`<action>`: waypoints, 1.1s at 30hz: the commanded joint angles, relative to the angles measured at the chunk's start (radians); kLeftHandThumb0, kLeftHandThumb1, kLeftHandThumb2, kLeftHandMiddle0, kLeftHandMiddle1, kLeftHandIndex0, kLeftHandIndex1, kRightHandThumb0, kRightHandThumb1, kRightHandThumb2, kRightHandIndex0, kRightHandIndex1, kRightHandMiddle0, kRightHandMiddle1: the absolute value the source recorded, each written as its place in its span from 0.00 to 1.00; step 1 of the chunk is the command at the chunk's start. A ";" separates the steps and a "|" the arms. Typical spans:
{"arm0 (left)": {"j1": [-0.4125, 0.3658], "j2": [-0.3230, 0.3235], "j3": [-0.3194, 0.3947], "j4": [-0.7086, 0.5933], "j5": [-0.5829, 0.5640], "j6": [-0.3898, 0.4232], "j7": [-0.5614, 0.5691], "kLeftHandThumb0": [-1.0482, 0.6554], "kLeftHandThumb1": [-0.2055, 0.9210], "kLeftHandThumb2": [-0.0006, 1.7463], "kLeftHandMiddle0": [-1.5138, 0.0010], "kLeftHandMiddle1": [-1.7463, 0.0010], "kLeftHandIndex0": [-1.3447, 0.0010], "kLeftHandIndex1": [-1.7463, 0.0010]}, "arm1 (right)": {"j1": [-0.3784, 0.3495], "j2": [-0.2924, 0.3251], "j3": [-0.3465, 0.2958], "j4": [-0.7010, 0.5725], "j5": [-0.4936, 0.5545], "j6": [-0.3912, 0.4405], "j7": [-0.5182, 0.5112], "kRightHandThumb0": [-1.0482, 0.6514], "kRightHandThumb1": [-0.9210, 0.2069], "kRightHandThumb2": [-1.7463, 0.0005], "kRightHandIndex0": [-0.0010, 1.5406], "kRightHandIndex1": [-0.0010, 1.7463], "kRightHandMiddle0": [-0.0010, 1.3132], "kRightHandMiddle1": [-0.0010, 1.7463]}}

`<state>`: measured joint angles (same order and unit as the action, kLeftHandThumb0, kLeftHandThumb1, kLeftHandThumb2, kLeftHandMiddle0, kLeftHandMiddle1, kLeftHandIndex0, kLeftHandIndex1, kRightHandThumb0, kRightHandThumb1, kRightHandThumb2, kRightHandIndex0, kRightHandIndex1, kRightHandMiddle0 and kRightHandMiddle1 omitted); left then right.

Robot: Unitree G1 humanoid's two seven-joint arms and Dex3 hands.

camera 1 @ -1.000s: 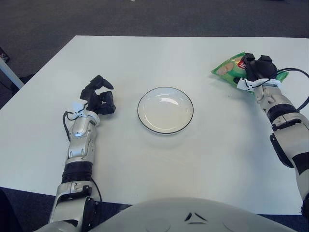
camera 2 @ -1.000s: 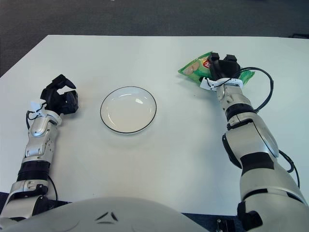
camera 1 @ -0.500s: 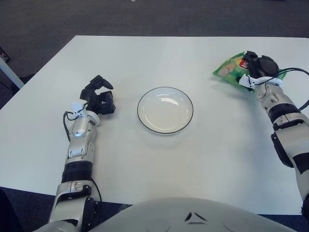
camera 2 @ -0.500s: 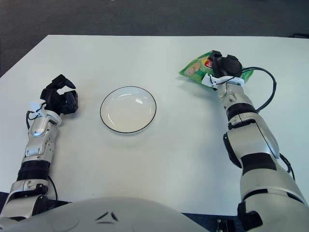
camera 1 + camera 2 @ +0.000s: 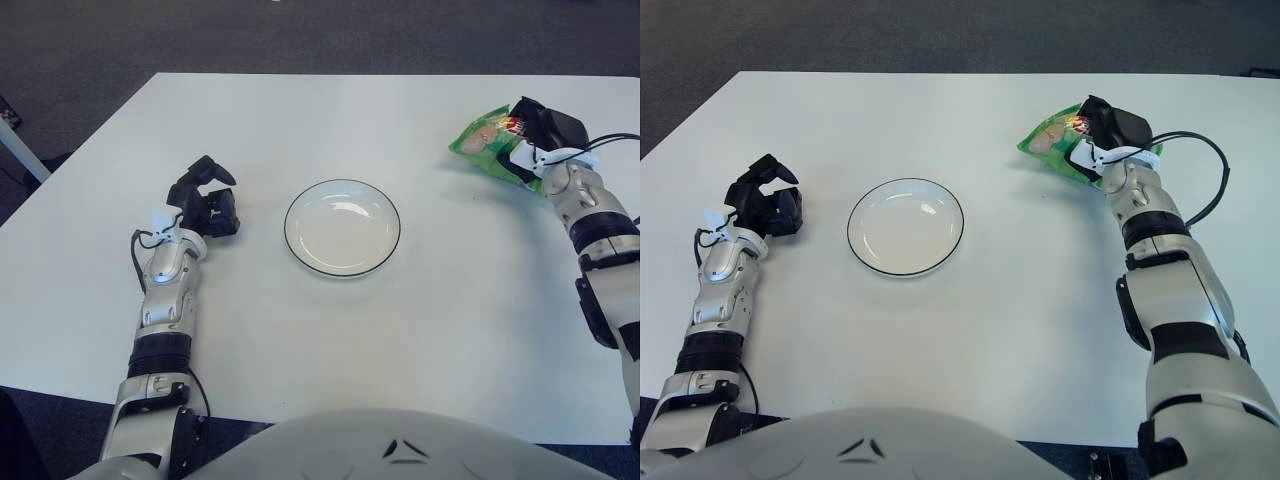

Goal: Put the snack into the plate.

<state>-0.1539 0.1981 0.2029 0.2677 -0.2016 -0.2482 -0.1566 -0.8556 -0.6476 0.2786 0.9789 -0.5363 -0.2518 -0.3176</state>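
Right hand (image 5: pixel 1110 128) clamps green snack bag (image 5: pixel 1052 143), tilted for carrying to the empty plate (image 5: pixel 905 227); left hand (image 5: pixel 765 208) parked, curled empty.

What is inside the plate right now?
Nothing: the plate shows only its bare white inside. The snack bag is off to its right, gripped by the right hand.

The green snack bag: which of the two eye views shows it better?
The right eye view: the snack bag, gripped by the right hand, sits well inside the picture. The left eye view shows the same bag nearer the right edge, equally covered by the hand.
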 commanded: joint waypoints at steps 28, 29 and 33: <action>0.068 -0.069 -0.006 0.130 0.004 -0.012 0.004 0.31 0.37 0.82 0.14 0.00 0.48 0.00 | 0.078 0.106 -0.087 -0.758 0.021 0.114 0.259 0.62 0.83 0.04 0.57 0.96 0.49 1.00; 0.068 -0.070 -0.005 0.131 0.003 -0.011 0.004 0.31 0.37 0.82 0.14 0.00 0.48 0.00 | 0.086 0.112 -0.084 -0.783 0.020 0.115 0.270 0.62 0.83 0.04 0.57 0.96 0.49 1.00; 0.060 -0.070 -0.002 0.143 0.000 -0.014 0.002 0.31 0.37 0.83 0.14 0.00 0.48 0.00 | 0.101 0.143 -0.071 -0.864 0.026 0.117 0.319 0.62 0.85 0.03 0.58 0.95 0.50 1.00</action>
<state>-0.1854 0.1967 0.2067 0.3280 -0.1907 -0.2545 -0.1563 -0.7766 -0.5297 0.1965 0.1693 -0.5204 -0.1385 -0.0347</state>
